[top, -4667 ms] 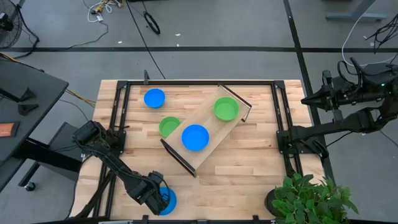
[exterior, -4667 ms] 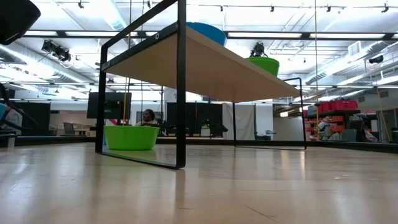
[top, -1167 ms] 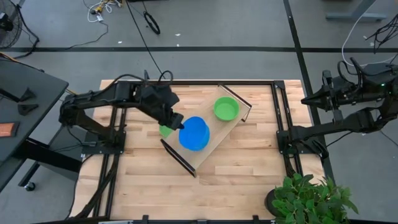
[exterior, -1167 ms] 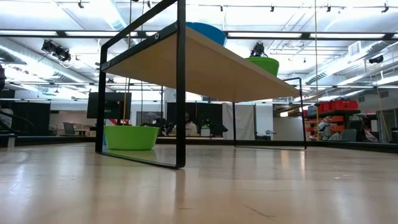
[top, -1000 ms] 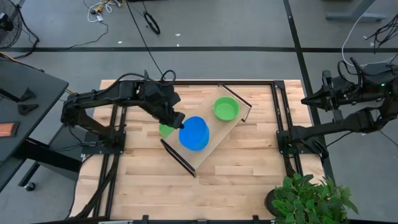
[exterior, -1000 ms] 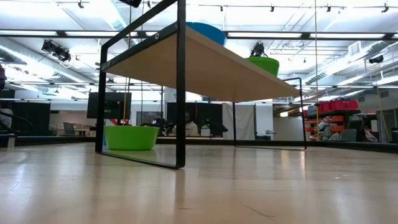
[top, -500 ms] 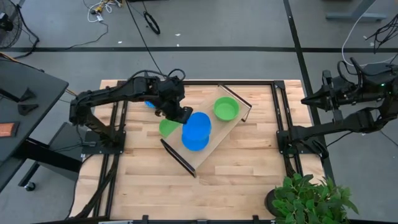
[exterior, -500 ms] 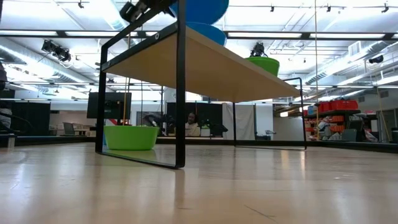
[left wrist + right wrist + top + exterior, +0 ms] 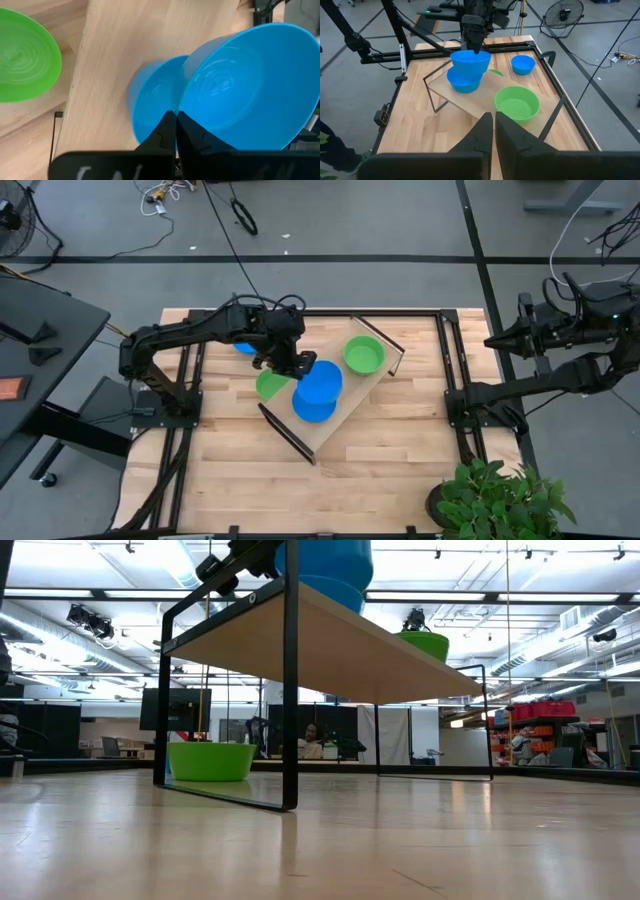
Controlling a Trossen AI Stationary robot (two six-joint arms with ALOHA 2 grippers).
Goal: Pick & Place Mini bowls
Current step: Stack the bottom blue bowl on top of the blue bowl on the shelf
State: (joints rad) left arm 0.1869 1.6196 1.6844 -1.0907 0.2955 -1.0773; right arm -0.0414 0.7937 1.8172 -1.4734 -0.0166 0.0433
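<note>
High view: left gripper [image 9: 297,367] pinching the rim of a blue bowl [image 9: 320,382], held just above the blue bowl on the tray [image 9: 372,376], seemingly slightly offset; next: centre, lower, release to nest.

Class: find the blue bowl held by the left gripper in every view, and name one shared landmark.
High view: held blue bowl, centre.
Low view: top centre.
Left wrist view: right half.
Right wrist view: upper centre.
Landmark: blue bowl on the tray, directly beneath it.
</note>
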